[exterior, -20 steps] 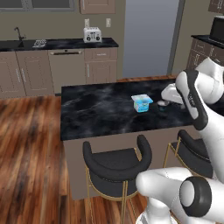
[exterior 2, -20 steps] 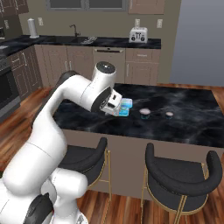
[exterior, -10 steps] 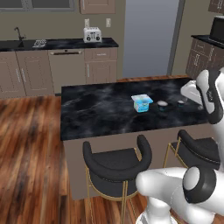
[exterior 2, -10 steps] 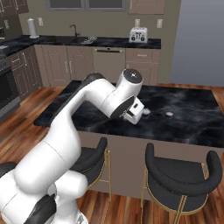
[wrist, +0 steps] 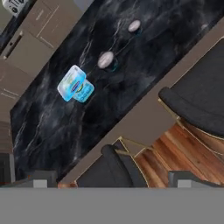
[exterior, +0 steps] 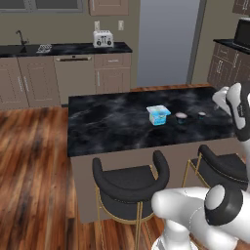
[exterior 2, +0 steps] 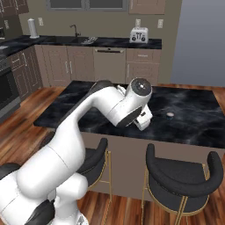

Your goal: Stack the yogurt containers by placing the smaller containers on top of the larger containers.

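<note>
The small cup [exterior: 181, 116] stands on the dark marble worktop [exterior: 107, 122], just beside the blue tub [exterior: 158, 115] on its right as seen from the left base view, close to it but apart. Both are upright and neither is stacked on the other. From the hand view the cup [wrist: 106, 60] shows a pale round top, with the tub [wrist: 75, 85] next to it, its white rim and bright label facing up. A second little round thing [exterior: 201, 114] with a pale top sits further along the same line, past the cup and away from the tub; in the right base view it [exterior 2: 169, 114] lies on the worktop just right of the arm.

The claw [wrist: 109, 178] hangs high above the worktop's near edge, its two tips spread wide at the bottom corners of the hand view, with nothing between them.

Two black stools [exterior: 131, 181] with brass legs stand at the near side of the worktop. A toaster [exterior: 103, 38] sits on the far counter [exterior: 58, 49] against the wall.
</note>
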